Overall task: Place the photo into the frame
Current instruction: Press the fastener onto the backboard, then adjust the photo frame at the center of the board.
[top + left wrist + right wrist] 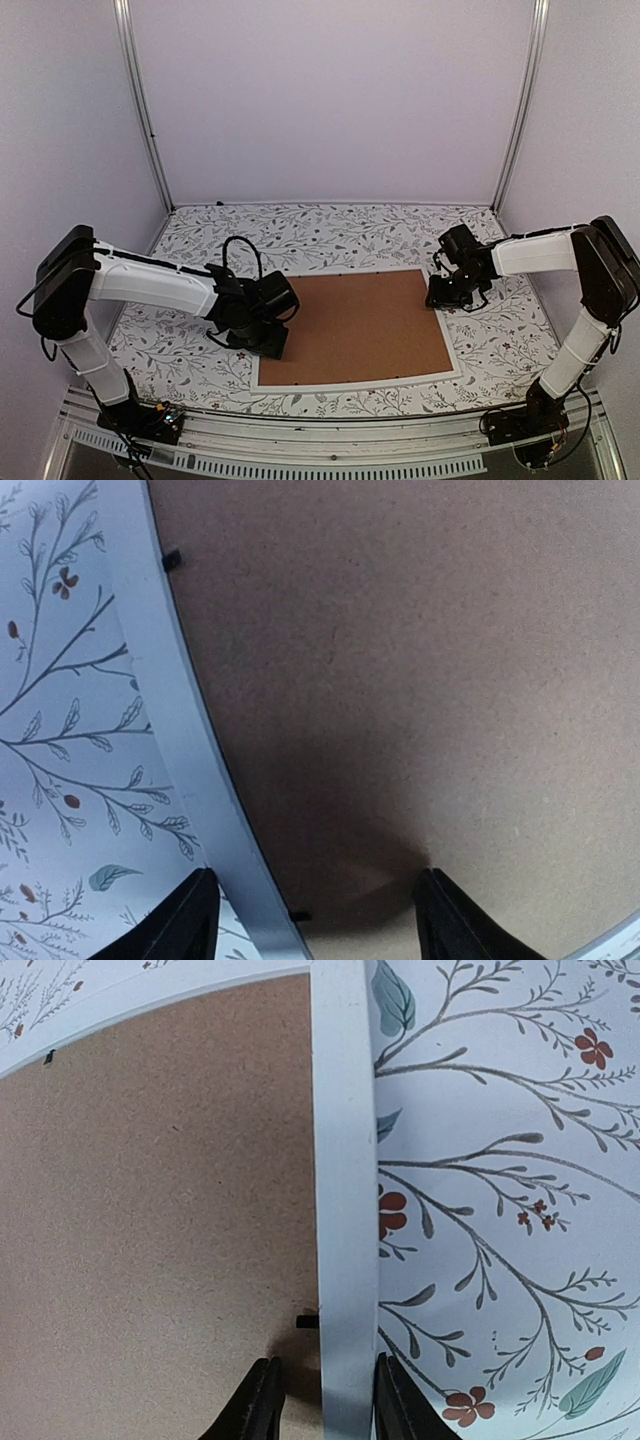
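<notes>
Overhead: large white rectangular picture frame (360,380) flat at mid-counter (330,235) on floral print, plain brown fibreboard backing board (355,325) filling it. Left gripper (265,343) at the frame's 8 o'clock edge, right gripper (445,297) near its 2 o'clock corner.

Left wrist: left gripper (318,900) wide apart, straddling the frame's rail (190,720).

Right wrist: right gripper (328,1365) narrow around the 3 o'clock rail (345,1160); cannot tell if clamped.

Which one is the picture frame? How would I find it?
Find the table with the flowery cloth. Lying flat in its middle is the frame, a thin white border around a big brown board. It is the only white-edged rectangle there.
</notes>
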You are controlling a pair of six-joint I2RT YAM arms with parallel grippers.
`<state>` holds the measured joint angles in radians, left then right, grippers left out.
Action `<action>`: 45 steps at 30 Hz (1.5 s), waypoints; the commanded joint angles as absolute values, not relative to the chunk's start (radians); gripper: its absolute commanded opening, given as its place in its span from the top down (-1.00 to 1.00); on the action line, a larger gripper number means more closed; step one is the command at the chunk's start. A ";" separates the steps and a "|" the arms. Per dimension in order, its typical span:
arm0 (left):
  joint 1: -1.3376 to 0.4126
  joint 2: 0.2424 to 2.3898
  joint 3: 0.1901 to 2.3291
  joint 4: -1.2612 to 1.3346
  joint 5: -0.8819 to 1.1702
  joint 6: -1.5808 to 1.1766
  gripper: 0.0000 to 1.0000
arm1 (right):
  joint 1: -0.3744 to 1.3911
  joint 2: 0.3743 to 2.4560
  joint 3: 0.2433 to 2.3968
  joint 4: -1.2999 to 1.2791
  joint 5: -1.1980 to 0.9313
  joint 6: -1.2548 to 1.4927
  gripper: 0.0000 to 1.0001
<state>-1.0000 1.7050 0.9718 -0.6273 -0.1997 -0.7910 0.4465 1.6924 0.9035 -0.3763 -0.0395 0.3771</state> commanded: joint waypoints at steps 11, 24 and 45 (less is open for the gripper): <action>-0.958 1.525 0.914 -0.603 -0.131 -0.717 -0.46 | 0.460 1.716 0.872 -0.507 -0.053 0.345 0.30; -0.826 1.465 0.851 -0.507 -0.017 -0.681 -0.49 | 0.457 1.769 0.951 -0.511 -0.075 0.282 0.38; -1.082 1.497 0.990 -0.429 -0.034 -0.330 -0.45 | 0.453 2.014 1.386 -0.560 -0.144 0.237 0.50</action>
<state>-0.9958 1.4197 0.9344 -0.4583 -0.0368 -0.4572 0.4461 1.9598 1.2907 -0.5335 -0.1089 0.2661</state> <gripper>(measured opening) 0.725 0.198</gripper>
